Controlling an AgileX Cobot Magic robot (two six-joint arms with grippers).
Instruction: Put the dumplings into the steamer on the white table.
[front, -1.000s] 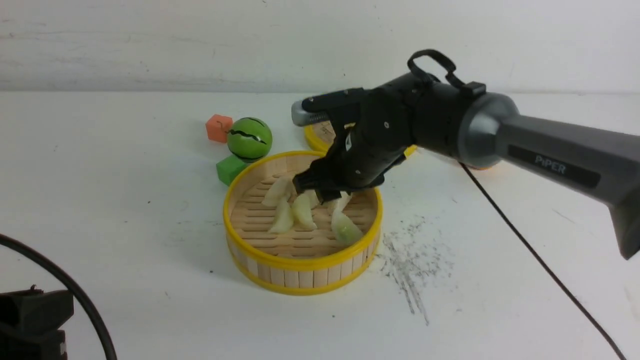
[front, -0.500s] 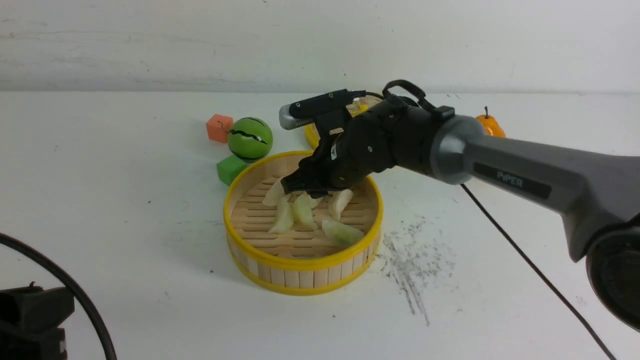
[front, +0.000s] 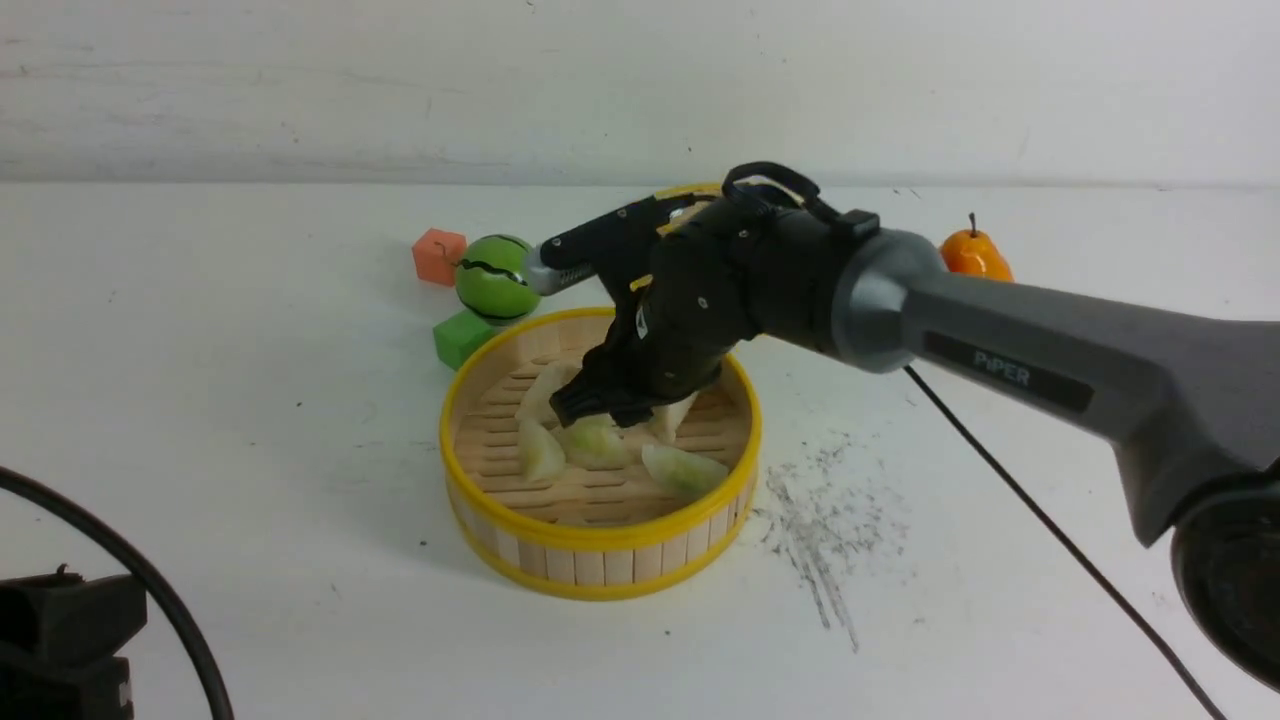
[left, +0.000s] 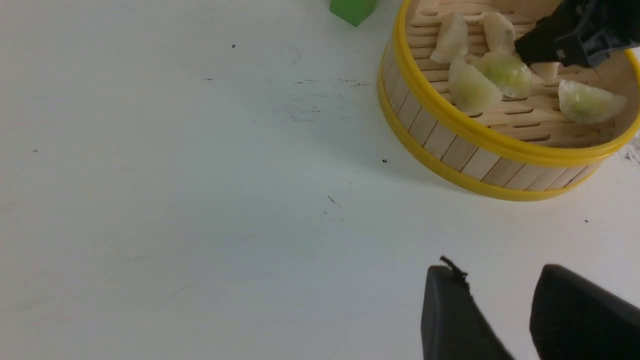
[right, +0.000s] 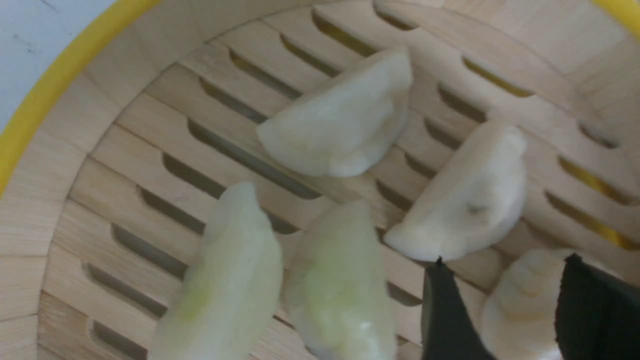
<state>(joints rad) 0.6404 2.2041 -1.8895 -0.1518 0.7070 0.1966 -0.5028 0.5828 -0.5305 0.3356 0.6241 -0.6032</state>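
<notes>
The steamer (front: 600, 540) stands mid-table on the white table (front: 200, 400). Several dumplings lie on its slats: greenish ones (front: 690, 470) (front: 595, 440) (front: 540, 452) and cream ones (front: 540, 390) (front: 672, 415). My right gripper (front: 592, 400) reaches down inside the steamer. In the right wrist view its fingers (right: 506, 260) stand either side of a cream dumpling (right: 520, 305), closing on it just above the floor, with two cream (right: 340, 120) (right: 465, 200) and two greenish dumplings (right: 225, 280) beside it. My left gripper (left: 495, 275) is open and empty, held well above bare table at the front left.
A green ball (front: 497, 278), an orange cube (front: 438, 256) and a green cube (front: 462, 336) sit behind the steamer on the left. The yellow-rimmed lid (front: 690, 190) is mostly hidden behind my right arm. An orange pear (front: 975, 255) stands at the back right. A black cable (front: 1000, 480) crosses beside grey scratch marks (front: 820, 520).
My right gripper has come down and leftward into the steamer. The steamer has shifted slightly toward me and left, and the dumplings inside have been nudged.
</notes>
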